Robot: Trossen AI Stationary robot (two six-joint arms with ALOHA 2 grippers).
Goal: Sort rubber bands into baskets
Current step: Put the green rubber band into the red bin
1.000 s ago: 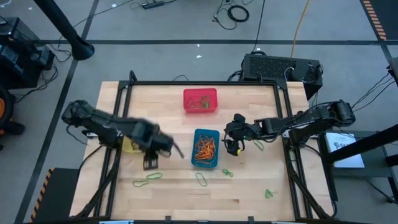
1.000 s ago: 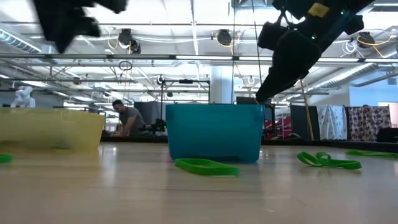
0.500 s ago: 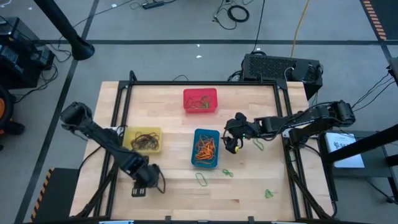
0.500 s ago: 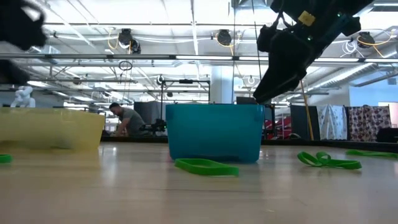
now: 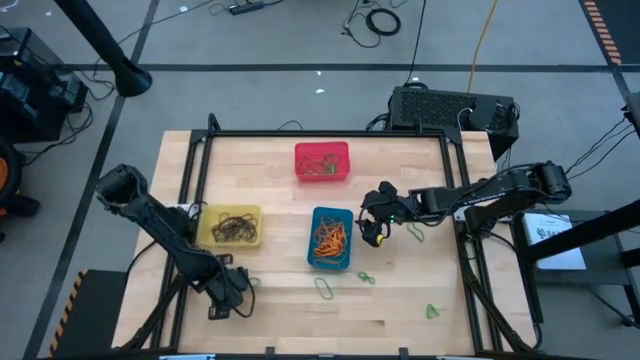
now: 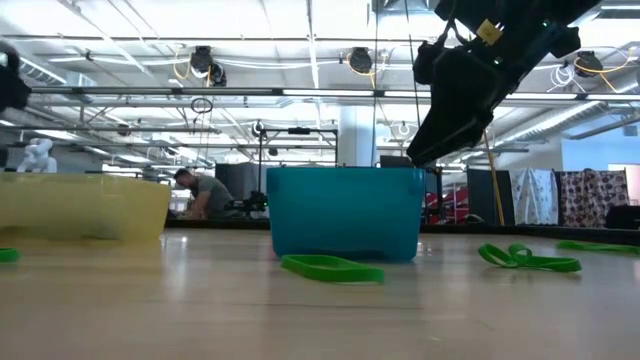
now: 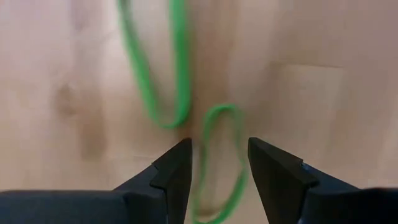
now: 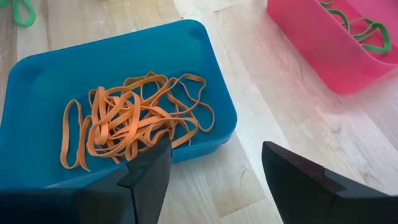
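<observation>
**Left wrist view: jaws over green bands, pick pending**

Left wrist view puts our left gripper (image 7: 217, 165) low over the table, jaws parted and empty, with one green band (image 7: 221, 162) lying between the fingertips and a second green band (image 7: 152, 68) just beyond it. We judge the step in hand to be the pick of a loose green band near the front left of the table. From above, the left gripper (image 5: 232, 288) sits at that spot, in front of the yellow basket (image 5: 231, 226), which holds dark bands.

Next we need to drop straight down and pinch one strand of the near loop without catching the second band, then carry it to the red basket (image 5: 322, 162) at the back, where green bands already lie.

Farther in, the blue basket (image 5: 331, 238) holds the orange bands (image 8: 130, 121). Our right gripper (image 5: 372, 232) waits just beside it, jaws wide and empty. More green bands lie loose in front of the blue basket (image 5: 326, 288) and toward the front right (image 5: 432, 312).
</observation>
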